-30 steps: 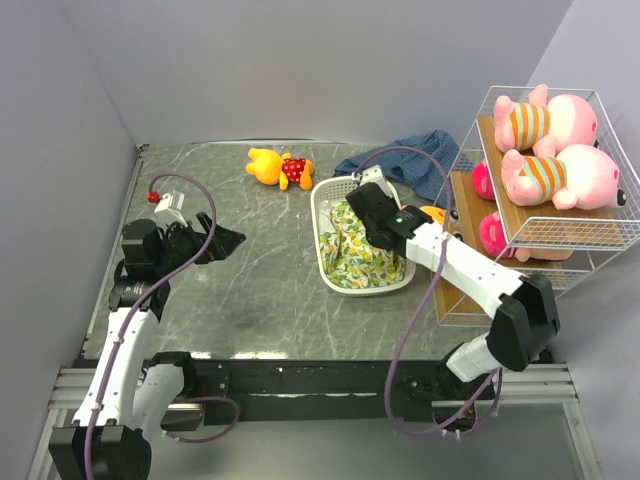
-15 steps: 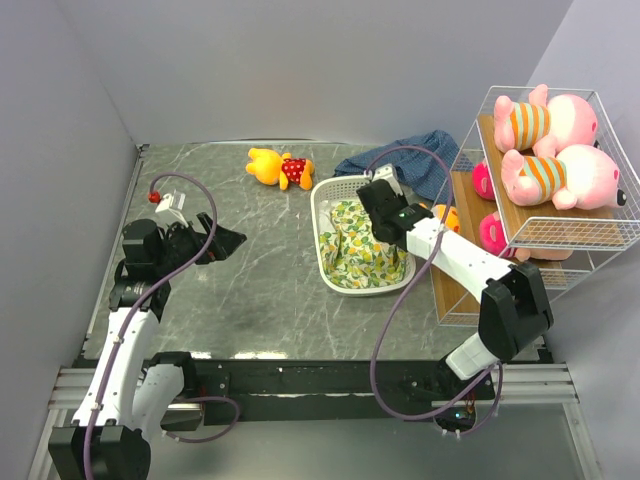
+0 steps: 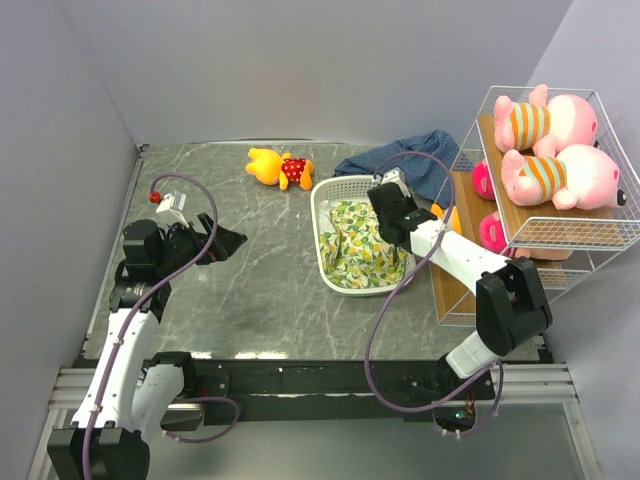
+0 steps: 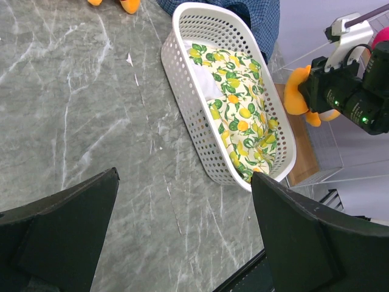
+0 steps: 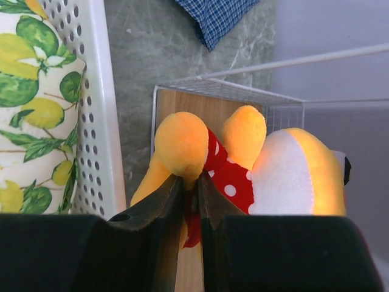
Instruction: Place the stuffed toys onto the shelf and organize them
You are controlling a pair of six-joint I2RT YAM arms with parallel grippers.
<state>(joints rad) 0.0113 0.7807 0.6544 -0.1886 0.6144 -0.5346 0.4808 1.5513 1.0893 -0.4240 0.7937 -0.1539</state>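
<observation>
Stock of the grey marbled worktop [image 3: 250, 290], one entry. Item: shelf [image 3: 600, 238], white wire mesh with light brown wooden plank tiers, stood at the right edge. Upper tier held two pink pigs in orange-striped shirts, the rear pig [image 3: 545, 120] and the front pig [image 3: 560, 176], lying side by side with heads to the right. On the lower tier lay two pink-clad dolls, one [image 3: 482, 180] further back and one [image 3: 492, 236] nearer, both partly hidden under the upper tier. Item: yellow-orange bear [image 5: 285, 176], white muzzle, red garment with white dots, held at the open left end of the lower plank, between the basket and the pink dolls; whether it rested on the wood could not be told. The right fingers [image 5: 177, 190] were pinched together on one of its rounded orange limbs. Item: second bear [image 3: 278, 167] of the same make, red dotted garment, lying on its side near the back wall, well apart from the shelf. Item: white oval slotted basket [image 3: 322, 235], just left of the shelf, holding a cloth [image 3: 358, 245] printed with yellow lemons and green leaves. Item: blue checked fabric [image 3: 420, 155], bunched behind the basket. The left fingers [image 3: 228, 241] were spread wide apart and held nothing, above the worktop's left side.
</observation>
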